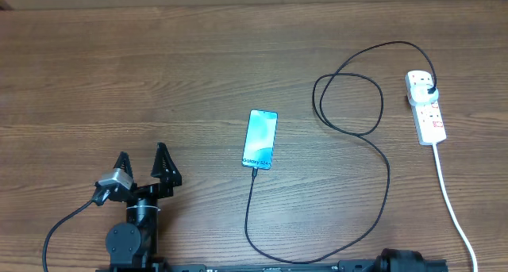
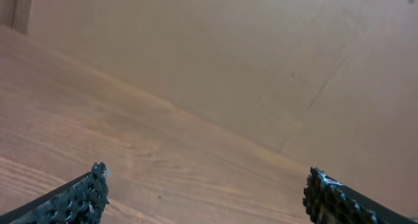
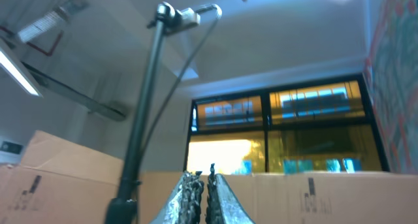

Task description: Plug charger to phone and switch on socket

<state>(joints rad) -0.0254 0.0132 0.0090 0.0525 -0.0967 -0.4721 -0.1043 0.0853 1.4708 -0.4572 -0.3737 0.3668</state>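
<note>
The phone (image 1: 259,139) lies flat mid-table, its cyan screen lit. The charger's thin black cable (image 1: 373,208) runs from the phone's near end, loops across the table and ends in a white plug head (image 1: 429,92) seated in the socket (image 1: 426,106), a white power strip at the right. My left gripper (image 1: 142,164) is open and empty at the near left, well away from the phone; its wrist view shows both fingertips (image 2: 206,191) wide apart over bare wood. My right gripper (image 3: 204,185) is shut on nothing and points up at the room; only its arm base (image 1: 409,262) shows overhead.
The socket's thick white cord (image 1: 452,204) runs toward the near right edge. A camera pole (image 3: 140,129) and cardboard boxes (image 3: 326,198) show in the right wrist view. A cardboard wall (image 2: 274,67) stands behind the table's far edge.
</note>
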